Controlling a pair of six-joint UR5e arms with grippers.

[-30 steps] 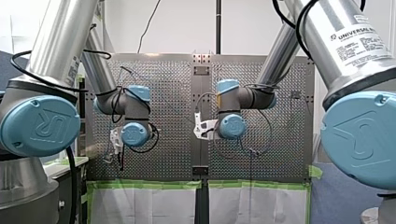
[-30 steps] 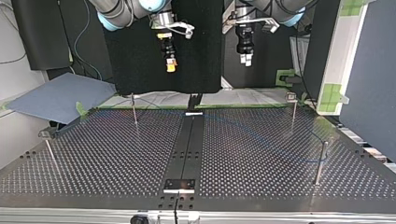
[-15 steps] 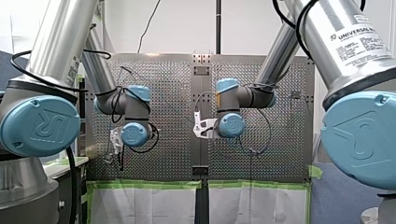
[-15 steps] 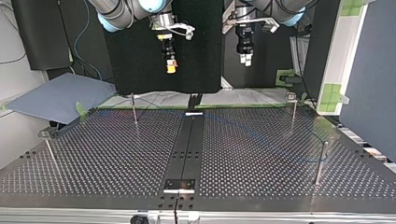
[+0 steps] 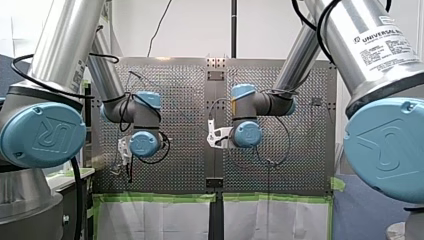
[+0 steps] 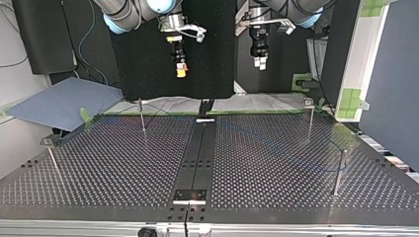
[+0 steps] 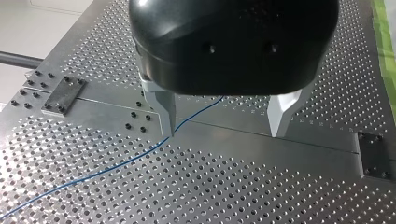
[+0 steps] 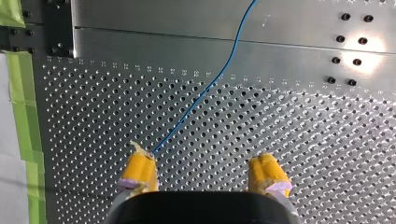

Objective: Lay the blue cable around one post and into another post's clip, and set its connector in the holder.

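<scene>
- The blue cable (image 8: 205, 91) lies loose and flat on the worktop (image 6: 123, 182). In the right wrist view it crosses the plain centre strip (image 8: 163, 28) and runs over the holes until it slips out of sight behind one yellow pad (image 8: 137, 170).
- In the left wrist view the same cable comes out from under the gripper body, passes in line with one metal fingertip (image 7: 169, 127) and trails off across the holes.
- In the top view it is a faint line from the far edge by the centre strip toward the edge at that view's right. It ends close to the near post (image 6: 339, 170); whether it touches or goes round that post cannot be told.
- The right gripper (image 8: 203, 173) has its pads well apart with nothing between them. In the top view it hangs high over the worktop's far edge.
- The left gripper (image 7: 223, 134) also has its fingers apart and holds nothing, and it hangs beside the right one at about the same height.
- Three more thin posts stand upright:
  - the block-topped post (image 6: 310, 118), by the far corner at the top view's right;
  - the far post (image 6: 142, 117), near the far edge;
  - the left post (image 6: 53, 163), by the edge at that view's left.
- Green tape (image 8: 18, 93) runs along the far edge.
- A blue-grey sheet (image 6: 59, 101) lies beyond the far corner at the top view's left.
</scene>
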